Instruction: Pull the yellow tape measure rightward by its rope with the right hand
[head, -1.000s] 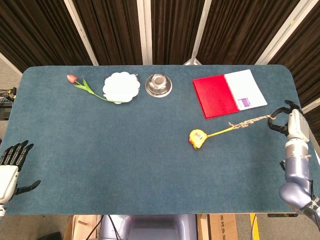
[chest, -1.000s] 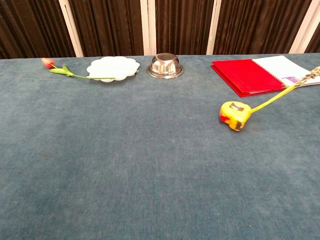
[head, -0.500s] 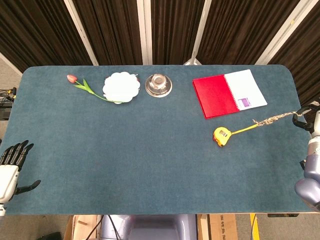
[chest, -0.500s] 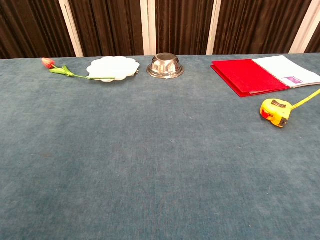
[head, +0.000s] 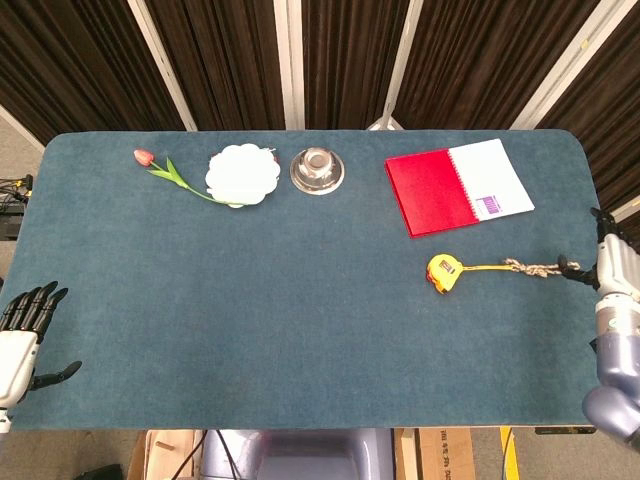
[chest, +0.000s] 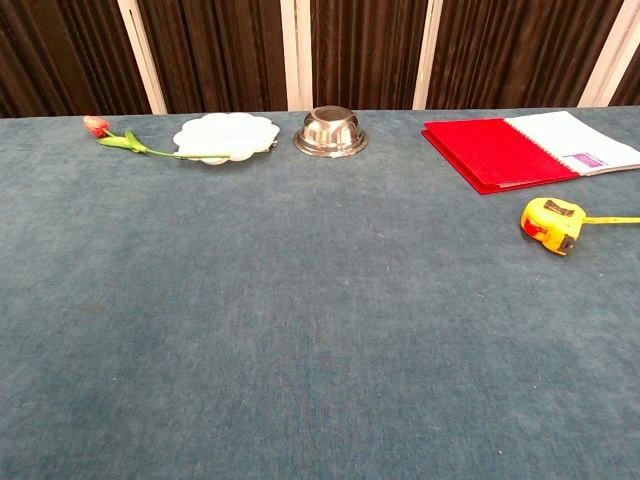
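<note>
The yellow tape measure lies on the blue table right of centre, below the red notebook. Its yellow strap and braided rope run rightward, flat on the cloth. My right hand is at the table's right edge, and a dark fingertip meets the rope's end, seemingly pinching it. The chest view shows the tape measure and the strap running off the right side, with neither hand in it. My left hand hangs at the left front corner, fingers apart, holding nothing.
A red and white notebook lies at the back right. A metal bowl, a white plate and a tulip line the far edge.
The tape measure slid rightward about a second ago and has since stayed put. My right hand has moved a little toward the front, and the rope, earlier raised and taut, now lies flat on the table.
</note>
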